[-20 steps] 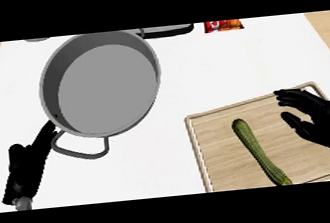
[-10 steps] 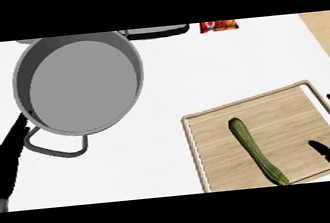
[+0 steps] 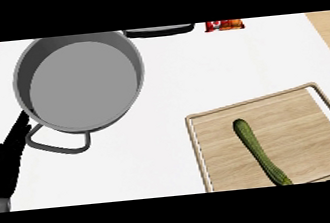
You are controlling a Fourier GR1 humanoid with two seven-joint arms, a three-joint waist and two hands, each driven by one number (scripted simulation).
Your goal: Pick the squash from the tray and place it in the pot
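Left hand [image 3: 5, 156] closed on pot's rim, holding the pot.

a: what stands between the tray [image 3: 214, 124] and the pot [image 3: 76, 82]?
b: only bare white counter [image 3: 216, 68]. the pot's near handle [image 3: 56, 143] sticks out toward the lower left, with the left hand [image 3: 6, 159] just beside it.
a: and room over the squash [image 3: 259, 150]?
b: the wood lies bare on both sides of it; a low rim runs round the tray. a dark pan [image 3: 159, 31] and a red packet [image 3: 224, 25] sit at the far edge, close together.
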